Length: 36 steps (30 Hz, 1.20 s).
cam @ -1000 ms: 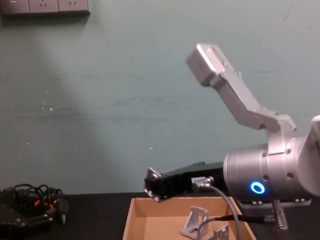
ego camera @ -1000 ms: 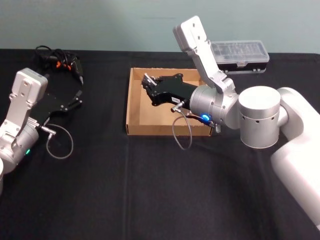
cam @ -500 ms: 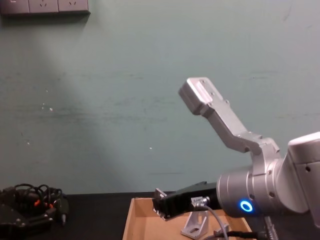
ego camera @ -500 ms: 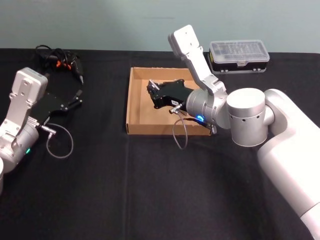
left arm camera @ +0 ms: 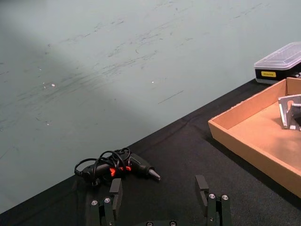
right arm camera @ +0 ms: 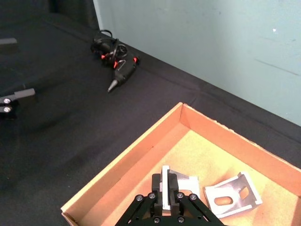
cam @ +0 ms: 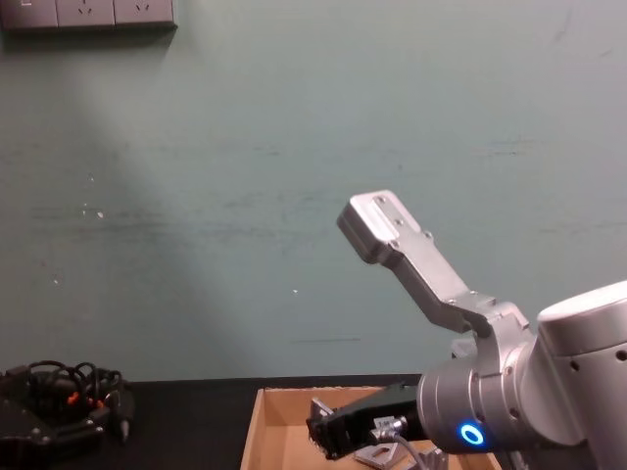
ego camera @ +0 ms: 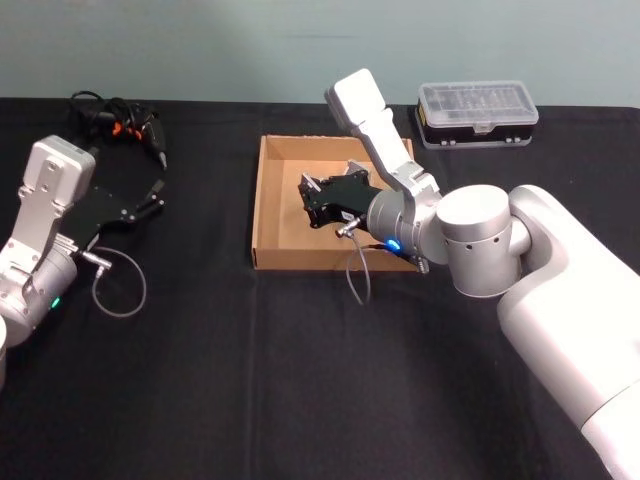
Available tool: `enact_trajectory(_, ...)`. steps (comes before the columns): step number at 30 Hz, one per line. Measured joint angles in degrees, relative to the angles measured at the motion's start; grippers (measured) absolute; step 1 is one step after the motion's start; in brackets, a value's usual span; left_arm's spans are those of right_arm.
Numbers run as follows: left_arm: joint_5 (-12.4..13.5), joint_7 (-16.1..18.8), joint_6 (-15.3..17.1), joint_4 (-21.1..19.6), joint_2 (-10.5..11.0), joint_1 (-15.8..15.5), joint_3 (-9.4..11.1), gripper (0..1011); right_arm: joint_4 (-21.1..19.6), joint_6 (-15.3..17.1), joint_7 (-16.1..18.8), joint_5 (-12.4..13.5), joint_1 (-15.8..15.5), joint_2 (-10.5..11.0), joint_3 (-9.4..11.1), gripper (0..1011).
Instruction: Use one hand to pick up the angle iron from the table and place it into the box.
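Placement step: the right gripper [right arm camera: 164, 190], low inside the box [ego camera: 266, 200], pinches one angle iron [right arm camera: 175, 181] upright between its fingers, a second bracket [right arm camera: 230, 197] lying just beside; next, judge contact, then spread the fingers and withdraw upward.

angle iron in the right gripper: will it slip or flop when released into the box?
Looks like rigid bent metal, so probably no flop. The right gripper pinches one thin flange of the angle iron; smooth metal might slip. Released in the box, it may tip onto a face.
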Motion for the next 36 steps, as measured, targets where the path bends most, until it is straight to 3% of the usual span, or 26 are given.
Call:
enact_trajectory(11,0.0,0.0,0.0,0.0,0.0,0.0,0.0,1011,3.2,1.4,0.5,-1.5,0.9,-1.5,0.1,87)
enact_trajectory(20,0.0,0.0,0.0,0.0,0.0,0.0,0.0,1011,3.1,1.4,0.6,-1.5,0.9,-1.5,0.1,95)
enact_trajectory(27,0.0,0.0,0.0,0.0,0.0,0.0,0.0,1011,2.9,1.4,0.6,-1.4,0.8,-1.4,0.1,255)
enact_trajectory(36,0.0,0.0,0.0,0.0,0.0,0.0,0.0,1011,2.9,1.3,0.6,-1.4,0.8,-1.4,0.1,537)
